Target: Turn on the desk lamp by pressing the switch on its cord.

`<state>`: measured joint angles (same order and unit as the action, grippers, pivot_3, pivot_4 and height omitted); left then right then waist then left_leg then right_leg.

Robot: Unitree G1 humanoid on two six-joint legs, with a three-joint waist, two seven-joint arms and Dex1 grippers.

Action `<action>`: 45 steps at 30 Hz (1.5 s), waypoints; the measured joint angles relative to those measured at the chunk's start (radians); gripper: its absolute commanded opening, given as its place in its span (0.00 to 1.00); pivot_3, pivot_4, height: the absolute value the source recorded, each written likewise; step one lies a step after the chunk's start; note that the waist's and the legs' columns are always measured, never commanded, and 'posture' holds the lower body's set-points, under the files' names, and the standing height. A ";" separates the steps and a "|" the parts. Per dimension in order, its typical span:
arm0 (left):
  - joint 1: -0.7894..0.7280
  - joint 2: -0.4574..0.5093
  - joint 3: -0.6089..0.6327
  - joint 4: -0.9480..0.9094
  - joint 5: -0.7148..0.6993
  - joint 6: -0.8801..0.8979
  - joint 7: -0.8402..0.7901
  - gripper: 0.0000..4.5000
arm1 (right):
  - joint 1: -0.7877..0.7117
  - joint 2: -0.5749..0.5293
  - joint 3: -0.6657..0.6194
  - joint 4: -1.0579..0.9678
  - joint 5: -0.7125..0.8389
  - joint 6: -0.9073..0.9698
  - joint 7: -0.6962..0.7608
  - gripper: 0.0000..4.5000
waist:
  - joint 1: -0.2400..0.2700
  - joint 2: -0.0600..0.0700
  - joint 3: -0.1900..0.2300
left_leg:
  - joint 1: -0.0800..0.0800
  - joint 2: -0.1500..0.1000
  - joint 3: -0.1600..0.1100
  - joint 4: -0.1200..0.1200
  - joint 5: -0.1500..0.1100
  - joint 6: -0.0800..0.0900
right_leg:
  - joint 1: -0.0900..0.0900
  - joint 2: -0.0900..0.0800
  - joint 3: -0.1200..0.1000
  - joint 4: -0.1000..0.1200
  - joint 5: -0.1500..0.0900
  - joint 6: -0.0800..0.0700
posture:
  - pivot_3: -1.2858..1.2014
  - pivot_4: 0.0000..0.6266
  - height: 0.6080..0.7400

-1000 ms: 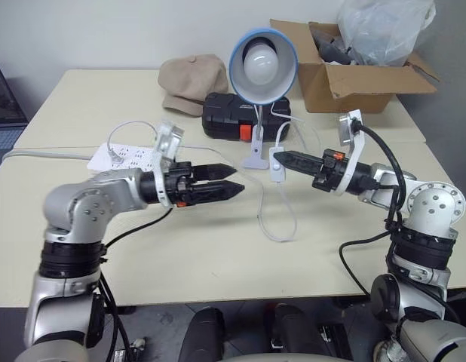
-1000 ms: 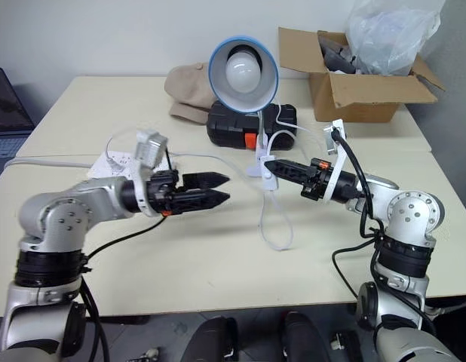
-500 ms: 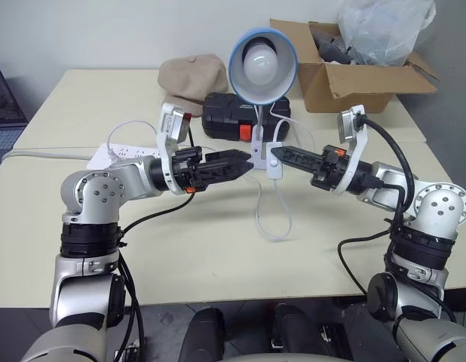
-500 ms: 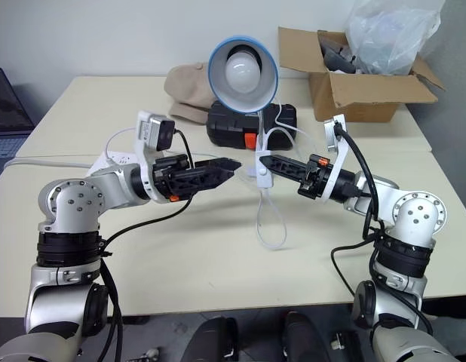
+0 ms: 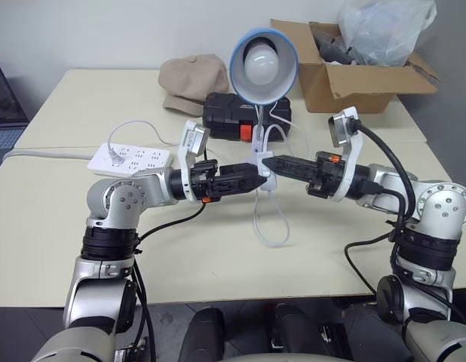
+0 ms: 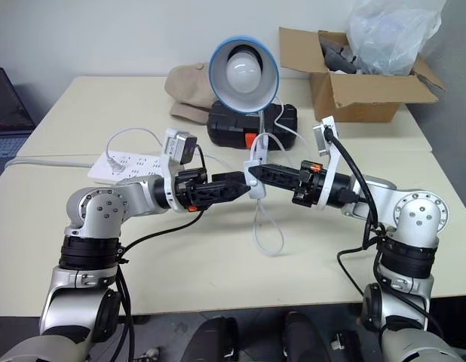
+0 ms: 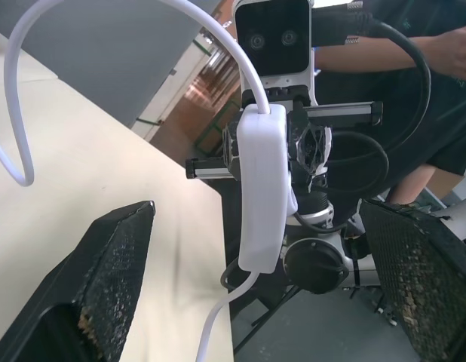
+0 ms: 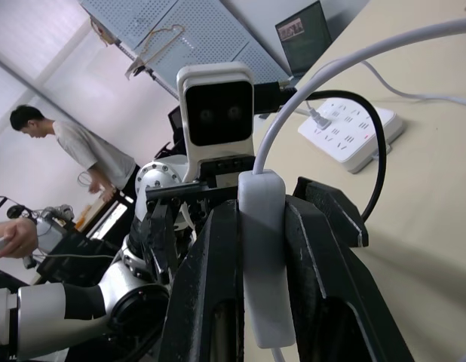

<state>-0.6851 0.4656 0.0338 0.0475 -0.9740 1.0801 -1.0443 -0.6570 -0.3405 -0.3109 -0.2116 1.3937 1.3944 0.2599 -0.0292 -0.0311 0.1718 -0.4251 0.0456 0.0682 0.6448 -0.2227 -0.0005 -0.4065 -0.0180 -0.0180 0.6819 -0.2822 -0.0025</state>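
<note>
Switch lifted off the table, pinched by the right gripper, left gripper spread around it.

Right gripper [image 6: 255, 170] is clamped on the switch [image 6: 255, 181], held above the table [image 6: 218, 264] in front of the desk lamp [image 6: 243, 72]. Left gripper [image 6: 239, 181] has its fingers [image 7: 116, 260] wide apart, one either side of the switch, not touching. The cord [image 6: 267, 234] hangs from the switch in a loop onto the table. Power strip [image 6: 131, 162] sits to the robot's left.

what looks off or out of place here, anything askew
The small white oblong switch hangs in the air instead of lying on the beige table: the right claw is shut on it, with the thin white cord drooping in a loop below. The light-blue clip lamp stands upright. Nothing looks spilled or damaged.
</note>
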 measured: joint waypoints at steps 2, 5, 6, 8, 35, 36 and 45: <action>-0.001 -0.003 0.000 0.003 0.007 0.000 -0.005 1.00 | 0.004 -0.009 0.008 0.000 0.010 -0.014 -0.002 0.09 | -0.001 0.000 0.000 | 0.000 0.000 0.000 0.000 0.000 0.000 | 0.000 0.000 0.000 0.000 0.000 0.000 | 0.52 0.24 1.00; -0.004 -0.015 0.000 0.003 0.011 -0.001 -0.009 1.00 | 0.006 -0.025 0.023 -0.002 0.034 -0.031 -0.004 0.09 | 0.000 0.000 0.000 | 0.000 0.000 0.000 0.000 0.000 0.000 | 0.000 0.000 0.000 0.000 0.000 0.000 | 0.52 0.24 1.00; -0.004 -0.020 0.000 0.003 0.013 -0.001 -0.010 1.00 | 0.006 -0.031 0.028 -0.003 0.041 -0.036 -0.004 0.09 | 0.000 0.000 0.000 | 0.000 0.000 0.000 0.000 0.000 0.000 | 0.000 0.000 0.000 0.000 0.000 0.000 | 0.52 0.24 1.00; -0.004 -0.030 0.000 0.003 0.014 -0.001 -0.010 0.96 | 0.008 -0.042 0.040 -0.003 0.050 -0.048 -0.007 0.09 | 0.000 0.000 0.000 | 0.000 0.000 0.000 0.000 0.000 0.000 | 0.000 0.000 0.000 0.000 0.000 0.000 | 0.52 0.24 1.00; -0.004 -0.065 -0.009 0.004 0.042 -0.035 -0.056 0.10 | 0.017 -0.117 0.123 0.002 0.165 -0.167 -0.074 0.09 | 0.000 0.000 0.000 | 0.000 0.000 0.000 0.000 0.000 0.000 | 0.000 0.000 0.000 0.000 0.000 0.000 | 0.52 0.24 1.00; -0.004 -0.065 -0.009 0.004 0.042 -0.035 -0.057 0.10 | 0.017 -0.119 0.126 0.002 0.171 -0.171 -0.077 0.09 | 0.000 0.000 0.000 | 0.000 0.000 0.000 0.000 0.000 0.000 | 0.000 0.000 0.000 0.000 0.000 0.000 | 0.52 0.24 1.00; -0.004 -0.067 -0.003 0.004 0.032 -0.027 -0.058 0.18 | 0.018 -0.134 0.143 0.004 0.200 -0.191 -0.092 0.09 | 0.000 0.000 0.000 | 0.000 0.000 0.000 0.000 0.000 0.000 | 0.000 0.000 0.000 0.000 0.000 0.001 | 0.52 0.24 1.00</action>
<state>-0.6895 0.3983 0.0309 0.0518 -0.9418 1.0531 -1.1018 -0.6391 -0.4748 -0.1680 -0.2079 1.5939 1.2031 0.1682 -0.0293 -0.0312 0.1718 -0.4251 0.0458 0.0683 0.6447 -0.2227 -0.0005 -0.4065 -0.0179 -0.0179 0.6818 -0.2822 -0.0019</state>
